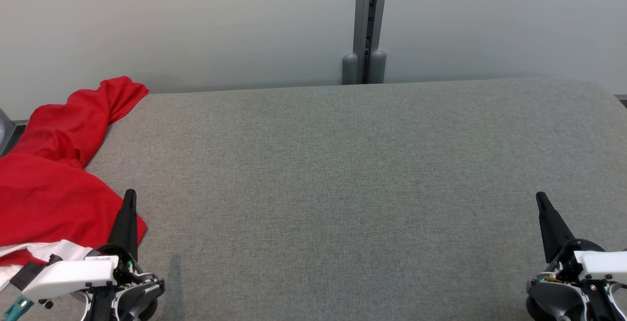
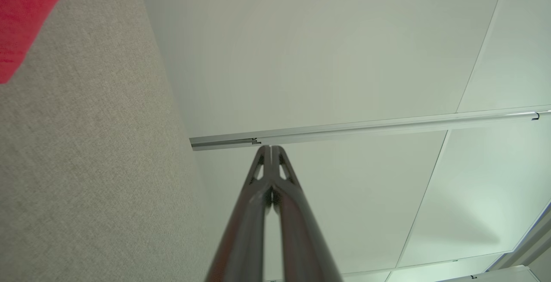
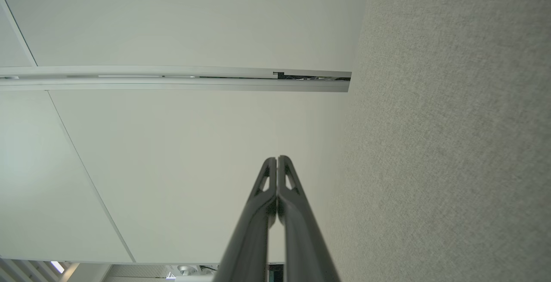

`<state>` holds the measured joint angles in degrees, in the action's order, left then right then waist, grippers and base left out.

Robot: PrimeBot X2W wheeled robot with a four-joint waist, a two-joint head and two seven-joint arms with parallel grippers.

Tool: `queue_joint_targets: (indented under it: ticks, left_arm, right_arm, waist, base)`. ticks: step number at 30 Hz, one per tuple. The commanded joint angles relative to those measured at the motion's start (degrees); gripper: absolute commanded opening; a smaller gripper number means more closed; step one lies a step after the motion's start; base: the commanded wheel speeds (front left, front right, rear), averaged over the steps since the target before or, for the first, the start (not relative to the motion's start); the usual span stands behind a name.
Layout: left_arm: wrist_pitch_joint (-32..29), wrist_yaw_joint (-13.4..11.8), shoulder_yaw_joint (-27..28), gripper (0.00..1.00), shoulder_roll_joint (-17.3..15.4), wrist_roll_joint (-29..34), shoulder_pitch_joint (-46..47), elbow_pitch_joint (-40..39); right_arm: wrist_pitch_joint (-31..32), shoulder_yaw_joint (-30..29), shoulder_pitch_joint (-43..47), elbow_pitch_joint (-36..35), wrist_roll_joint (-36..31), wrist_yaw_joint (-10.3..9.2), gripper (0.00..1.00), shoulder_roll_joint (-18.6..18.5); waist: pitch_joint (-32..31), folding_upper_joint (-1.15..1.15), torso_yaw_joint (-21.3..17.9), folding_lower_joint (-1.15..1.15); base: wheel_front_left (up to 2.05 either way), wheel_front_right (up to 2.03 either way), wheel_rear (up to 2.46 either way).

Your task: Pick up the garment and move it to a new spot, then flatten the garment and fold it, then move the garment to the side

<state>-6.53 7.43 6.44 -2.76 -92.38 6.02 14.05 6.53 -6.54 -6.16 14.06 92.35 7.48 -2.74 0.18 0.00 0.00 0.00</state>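
Garment (image 1: 54, 184), red, crumpled at left end of surface (image 1: 343, 188), looks light and limp, best pinched at a fold toward surface's middle; left pincer (image 1: 130, 198) and right pincer (image 1: 541, 201) fully closed, empty.

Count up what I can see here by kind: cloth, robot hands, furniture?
garment, red with some white: 1
Robot hands, left hand and right hand, both shut and empty: 2
table, grey fabric top: 1
Total: 4
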Motion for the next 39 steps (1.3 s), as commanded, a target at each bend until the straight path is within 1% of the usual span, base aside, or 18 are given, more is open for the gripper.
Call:
queue_joint_targets:
  ticks: [1, 39]
  left_arm:
    - [-0.1, 0.2, 0.2, 0.00, -0.4, 0.1, 0.8, 0.0]
    - [-0.1, 0.2, 0.2, 0.00, -0.4, 0.1, 0.8, 0.0]
  right_arm:
    - [0.1, 0.0, -0.3, -0.2, 0.0, 0.04, 0.00, -0.4]
    - [0.1, 0.0, -0.3, -0.2, 0.0, 0.04, 0.00, -0.4]
  waist:
    - [0.0, 0.00, 0.0, 0.00]
    - [0.0, 0.00, 0.0, 0.00]
  base:
    - [0.00, 0.00, 0.00]
    - [0.00, 0.00, 0.00]
